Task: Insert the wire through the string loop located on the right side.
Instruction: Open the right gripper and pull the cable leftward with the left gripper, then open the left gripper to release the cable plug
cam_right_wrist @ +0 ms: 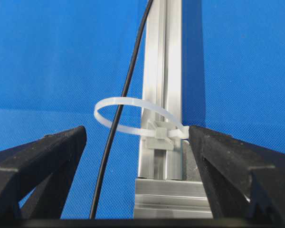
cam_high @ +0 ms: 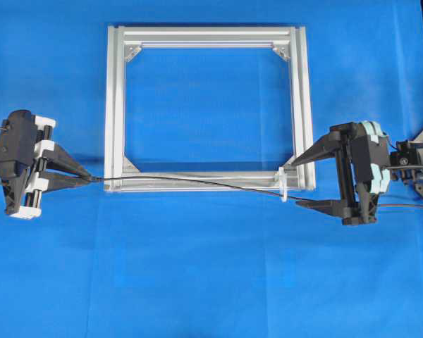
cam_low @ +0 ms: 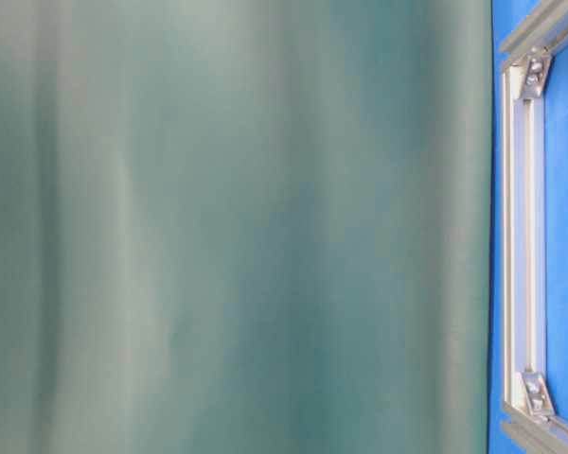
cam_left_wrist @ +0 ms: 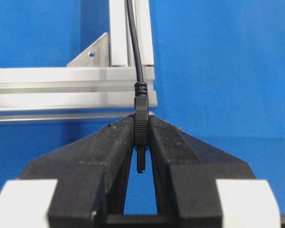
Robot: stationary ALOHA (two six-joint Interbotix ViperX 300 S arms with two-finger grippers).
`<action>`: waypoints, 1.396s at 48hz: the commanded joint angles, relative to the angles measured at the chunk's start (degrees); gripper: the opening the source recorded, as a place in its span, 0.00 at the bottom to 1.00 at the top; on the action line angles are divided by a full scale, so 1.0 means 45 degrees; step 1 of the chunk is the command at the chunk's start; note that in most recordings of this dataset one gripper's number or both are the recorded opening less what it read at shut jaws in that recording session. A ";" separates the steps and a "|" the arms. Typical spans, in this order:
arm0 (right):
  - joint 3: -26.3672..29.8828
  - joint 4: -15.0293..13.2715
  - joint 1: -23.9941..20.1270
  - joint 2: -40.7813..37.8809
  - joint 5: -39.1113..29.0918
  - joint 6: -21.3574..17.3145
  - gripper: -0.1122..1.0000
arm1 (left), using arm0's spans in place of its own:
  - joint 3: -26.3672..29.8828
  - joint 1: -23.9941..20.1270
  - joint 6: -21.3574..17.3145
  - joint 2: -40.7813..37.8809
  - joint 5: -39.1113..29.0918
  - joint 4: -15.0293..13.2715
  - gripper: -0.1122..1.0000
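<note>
The thin black wire (cam_high: 197, 181) lies along the near rail of the silver frame (cam_high: 116, 105). My left gripper (cam_high: 92, 178) is shut on the wire's plug tip (cam_left_wrist: 141, 124) just off the frame's near left corner. In the right wrist view the wire (cam_right_wrist: 109, 152) passes through the white string loop (cam_right_wrist: 133, 101), which is fixed to the frame's rail (cam_right_wrist: 164, 61). Overhead, that loop (cam_high: 283, 187) sits at the near right corner, and the wire carries on to the right past it. My right gripper (cam_high: 297, 184) stands open around the loop, its fingers (cam_right_wrist: 71, 142) touching nothing.
A blue cloth covers the table. The table-level view is almost all filled by a blurred grey-green surface, with only one side of the frame (cam_low: 521, 236) showing at its right edge. Triangular corner brackets (cam_high: 132, 166) sit inside the frame.
</note>
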State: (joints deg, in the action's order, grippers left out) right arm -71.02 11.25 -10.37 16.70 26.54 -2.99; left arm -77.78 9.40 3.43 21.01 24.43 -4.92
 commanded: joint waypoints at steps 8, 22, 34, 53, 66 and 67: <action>0.0273 0.0020 0.0020 0.0156 0.0039 0.0000 0.94 | 0.0156 0.0039 0.0000 0.0078 -0.0371 0.0039 0.18; 0.0293 0.0020 0.0020 0.0176 0.0039 -0.0020 0.94 | 0.0195 0.0000 -0.0020 0.0078 -0.0508 0.0039 0.76; 0.0371 0.0020 0.0020 0.0176 0.0020 -0.0020 0.94 | 0.0234 -0.0039 0.0000 0.0215 -0.0547 0.0020 0.76; 0.1426 -0.0039 0.0273 0.2109 -0.2500 0.0273 0.94 | 0.1309 -0.0176 -0.0176 0.2402 -0.2441 0.0039 0.77; 0.1855 -0.0039 0.0430 0.3633 -0.4023 0.0762 0.94 | 0.1719 -0.0469 -0.0176 0.3730 -0.3145 0.0039 0.77; 0.1855 -0.0039 0.0430 0.3691 -0.4082 0.0781 0.94 | 0.1719 -0.0488 -0.0176 0.3789 -0.3164 0.0039 0.77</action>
State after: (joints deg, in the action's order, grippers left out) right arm -63.98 11.16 -8.70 32.08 8.79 0.44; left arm -71.10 7.82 2.64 37.35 10.28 -4.92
